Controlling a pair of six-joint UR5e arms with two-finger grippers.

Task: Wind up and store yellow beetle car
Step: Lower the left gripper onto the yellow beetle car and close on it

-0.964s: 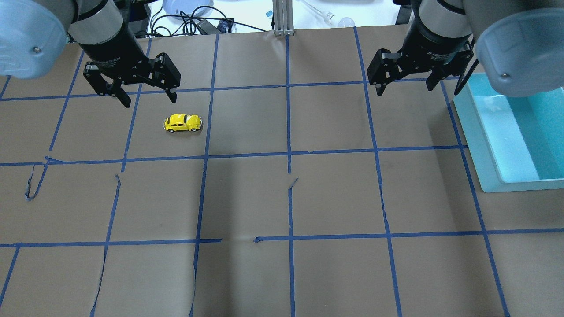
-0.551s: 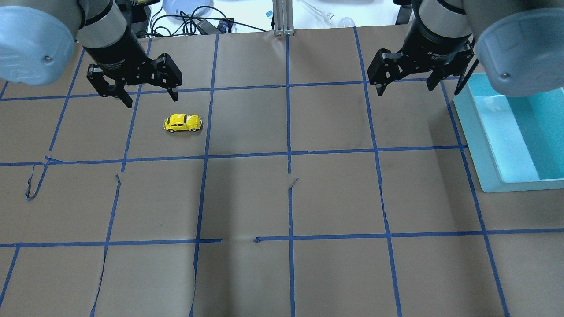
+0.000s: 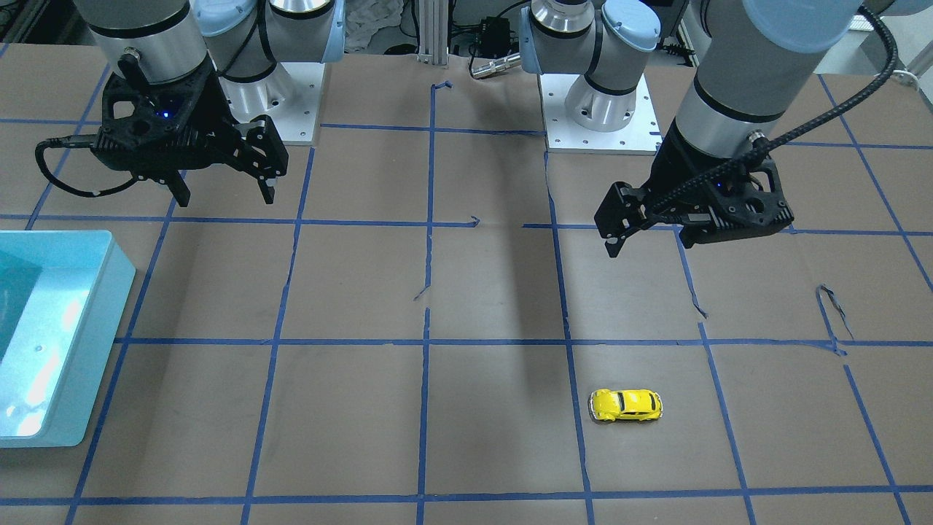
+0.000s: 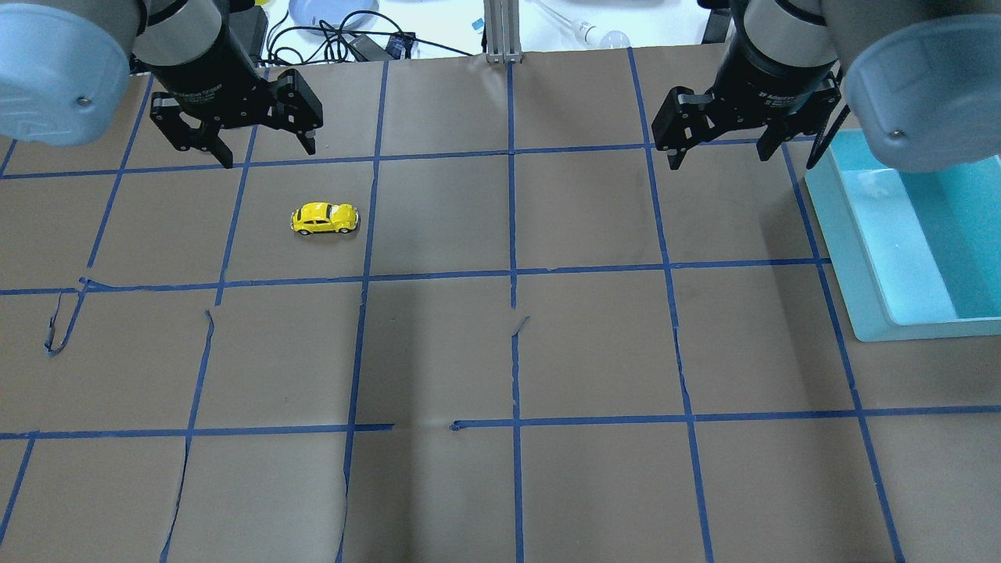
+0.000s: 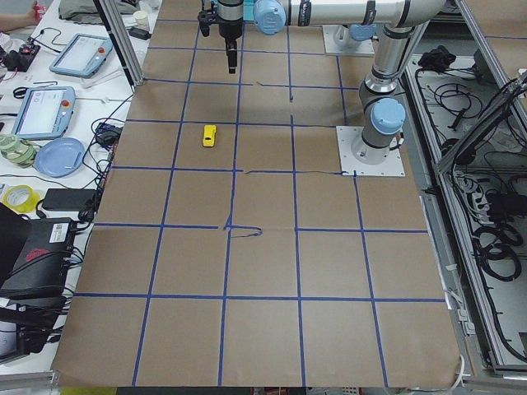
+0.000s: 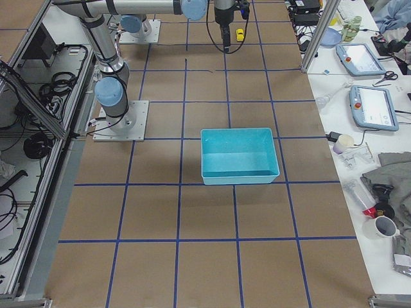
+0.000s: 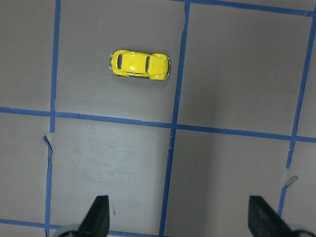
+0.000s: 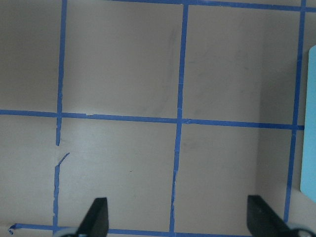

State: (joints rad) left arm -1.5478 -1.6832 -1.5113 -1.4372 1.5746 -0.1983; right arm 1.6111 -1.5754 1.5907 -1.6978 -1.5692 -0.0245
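The yellow beetle car stands on its wheels on the brown paper, left of the table's middle. It also shows in the front view and in the left wrist view. My left gripper is open and empty. It hangs above the table, beyond the car and a little to its left, apart from it. In the left wrist view the left gripper has its fingers spread wide, with the car ahead of them. My right gripper is open and empty at the far right, beside the bin.
A teal bin stands open at the table's right edge; it shows in the front view too. Blue tape lines grid the brown paper, torn in places. Cables, a plate and tablets lie beyond the far edge.
My left gripper has moved up in the overhead view, away from the car, and stays open. The car and the right arm have not moved.
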